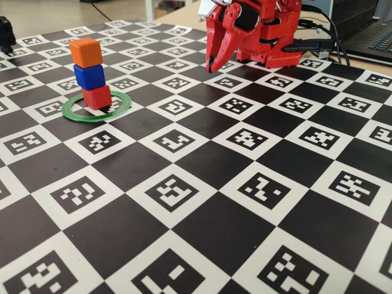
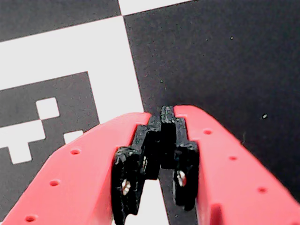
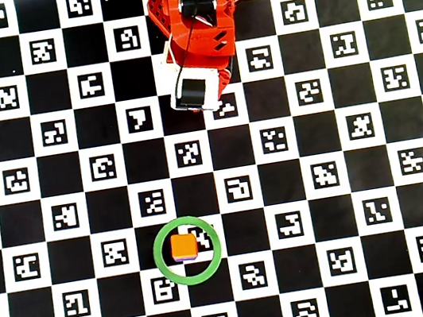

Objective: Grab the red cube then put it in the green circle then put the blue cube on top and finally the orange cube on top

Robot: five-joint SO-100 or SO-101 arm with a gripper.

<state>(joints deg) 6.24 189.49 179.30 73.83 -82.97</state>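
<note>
The red cube (image 1: 97, 97) sits inside the green circle (image 1: 127, 103) at the left of the fixed view. The blue cube (image 1: 89, 76) rests on it and the orange cube (image 1: 86, 52) is on top, each slightly offset. In the overhead view only the orange cube (image 3: 182, 246) shows inside the green circle (image 3: 191, 280); the cubes below are hidden. My red gripper (image 1: 212, 66) hangs tip-down near the arm's base, well right of the stack. In the wrist view the gripper (image 2: 167, 110) is shut with black pads touching, nothing between them, above the mat.
A black-and-white checkered mat (image 1: 202, 165) with printed markers covers the table. The arm's red base (image 1: 269, 37) stands at the back. A laptop (image 1: 367, 30) and cables (image 1: 318, 44) lie behind it at the right. A dark object (image 1: 6, 33) sits at the far left edge.
</note>
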